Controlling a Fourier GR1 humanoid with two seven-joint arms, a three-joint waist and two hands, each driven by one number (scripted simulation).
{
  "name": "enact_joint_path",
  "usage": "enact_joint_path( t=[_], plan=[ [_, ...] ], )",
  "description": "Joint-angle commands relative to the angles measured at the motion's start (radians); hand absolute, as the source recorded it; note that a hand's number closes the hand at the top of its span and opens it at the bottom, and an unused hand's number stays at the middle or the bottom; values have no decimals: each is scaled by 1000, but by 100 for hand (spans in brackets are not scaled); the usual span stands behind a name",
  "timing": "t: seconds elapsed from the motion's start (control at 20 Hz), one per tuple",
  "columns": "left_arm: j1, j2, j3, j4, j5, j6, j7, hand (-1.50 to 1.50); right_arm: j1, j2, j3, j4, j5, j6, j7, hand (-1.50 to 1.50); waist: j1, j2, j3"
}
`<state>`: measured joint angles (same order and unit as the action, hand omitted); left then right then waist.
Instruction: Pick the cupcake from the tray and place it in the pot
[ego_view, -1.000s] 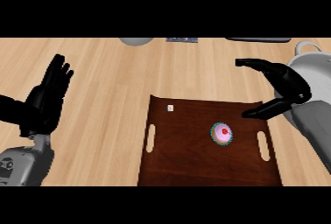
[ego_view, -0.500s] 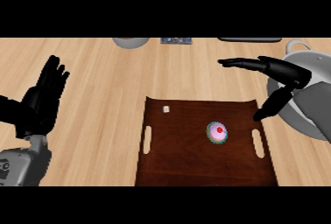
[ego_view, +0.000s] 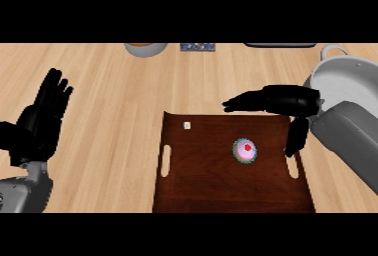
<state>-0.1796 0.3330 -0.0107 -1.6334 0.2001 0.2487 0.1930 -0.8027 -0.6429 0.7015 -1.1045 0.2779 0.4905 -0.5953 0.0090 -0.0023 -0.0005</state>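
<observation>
Locating cupcake: on the tray's right half, nearer the right slot handle than the left. Pink top with a red spot. No hand touches it.
Tray: dark brown wood, flat on the counter, one slot handle along each side. A small white item lies near its far left corner.
Right hand: over the tray's far right corner, beyond and right of the cupcake. Fingers stretched leftward, thumb pointing down by the tray's right edge. Wide gap between them, holding nothing.
Pot: grey, at the view's right beyond the tray, partly hidden by the right forearm.
Left hand: resting at the view's left, fingers straight and up, well apart from the tray.
Far edge: bowl, small blue-patterned object, dark flat object, all cut off by the view.
</observation>
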Motion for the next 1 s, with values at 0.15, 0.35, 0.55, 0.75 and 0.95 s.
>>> enact_joint_path(
  t=[0.15,0.35,0.55,0.75,0.95],
  plan=[
    [-49,13,43,-3,-6,-16,58,0,96,19,-28,-148,70,95,86,-150,-12,0,0],
    [-55,-39,2,-32,-54,25,83,0,149,90,-42,-198,119,90,160,-150,-10,0,1],
    [-5,-20,64,23,-21,-54,-12,0,163,66,-56,-183,229,95,149,-150,-9,1,0],
    [-25,-56,57,42,-44,-47,-27,0,166,128,-85,-110,324,59,144,-150,-8,3,0],
    [-76,-56,73,101,-61,-57,-14,0,204,137,-120,-49,400,16,45,-150,-9,4,0]
  ],
)
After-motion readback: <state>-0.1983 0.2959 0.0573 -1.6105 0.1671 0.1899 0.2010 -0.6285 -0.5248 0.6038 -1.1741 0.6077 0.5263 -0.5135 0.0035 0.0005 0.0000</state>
